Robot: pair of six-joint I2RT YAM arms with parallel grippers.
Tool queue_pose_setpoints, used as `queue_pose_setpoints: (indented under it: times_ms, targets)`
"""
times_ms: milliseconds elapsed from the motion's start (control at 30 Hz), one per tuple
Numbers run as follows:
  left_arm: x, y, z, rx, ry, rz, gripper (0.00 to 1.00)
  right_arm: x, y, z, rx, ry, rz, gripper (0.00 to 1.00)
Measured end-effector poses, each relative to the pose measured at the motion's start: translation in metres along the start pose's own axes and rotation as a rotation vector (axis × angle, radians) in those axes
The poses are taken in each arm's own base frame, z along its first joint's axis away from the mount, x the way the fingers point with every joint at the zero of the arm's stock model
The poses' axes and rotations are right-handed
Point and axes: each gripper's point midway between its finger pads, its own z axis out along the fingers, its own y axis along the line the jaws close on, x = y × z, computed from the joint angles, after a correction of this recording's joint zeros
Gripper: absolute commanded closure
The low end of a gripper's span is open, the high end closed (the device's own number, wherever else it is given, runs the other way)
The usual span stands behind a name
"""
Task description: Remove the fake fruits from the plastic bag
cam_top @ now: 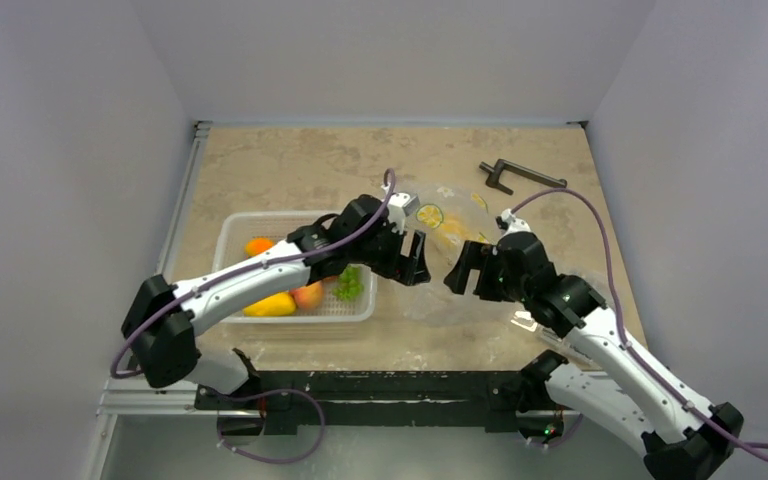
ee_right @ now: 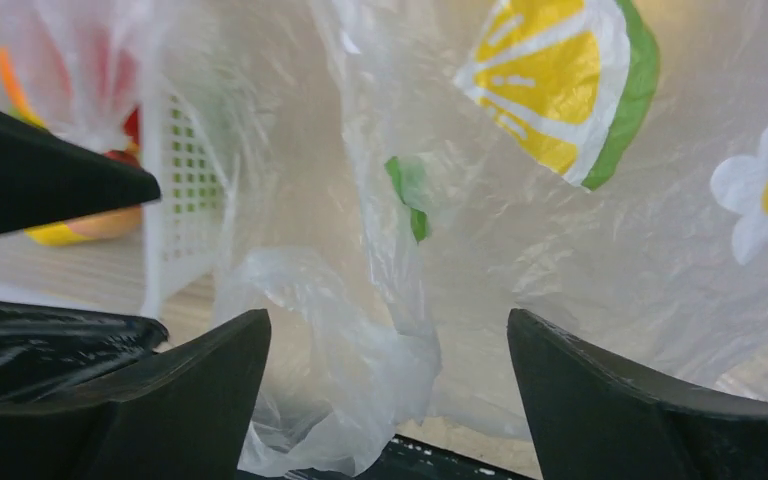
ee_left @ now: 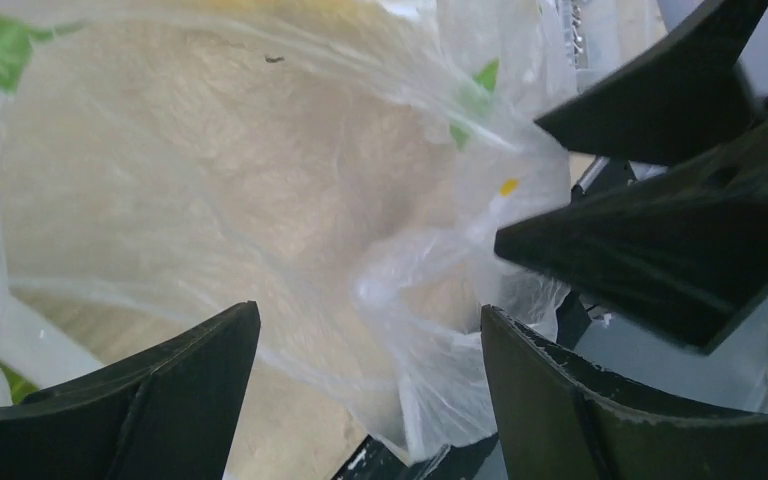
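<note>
The plastic bag (cam_top: 447,225) sits crumpled on the counter (cam_top: 290,165), just right of the white mesh basket (cam_top: 222,240) and between the two arms' tips. The left jaws are released and wide apart, with loose film sagging between them. The right jaws are likewise released, and a bunched fold of the bag hangs unpinched between them. No fruit shows inside the bag.

No legible text or labels anywhere

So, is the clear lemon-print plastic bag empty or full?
Apparently empty: no fruit shows inside the clear lemon-print plastic bag in either wrist view.
</note>
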Motion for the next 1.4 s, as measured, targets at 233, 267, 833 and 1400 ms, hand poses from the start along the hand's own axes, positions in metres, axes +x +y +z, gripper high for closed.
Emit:
queue_pose_setpoints:
  times_ms: [233, 267, 833, 1400]
  targets:
    - [-0.003, -0.017, -0.059, 0.073, -0.145, -0.006, 0.15, -0.072, 0.039, -0.034, -0.024, -0.141, -0.138, 0.01]
    - [-0.005, -0.02, -0.067, 0.084, -0.17, -0.001, 0.14, -0.078, 0.041, -0.033, -0.003, -0.144, -0.163, 0.01]
    - [0.01, -0.017, -0.098, 0.107, -0.232, -0.033, 0.13, -0.048, -0.034, 0.05, 0.77, 0.006, -0.582, 0.68]
    - [0.016, -0.017, -0.079, 0.133, -0.216, -0.082, 0.18, -0.071, 0.057, 0.018, 0.048, -0.297, -0.525, 1.0]
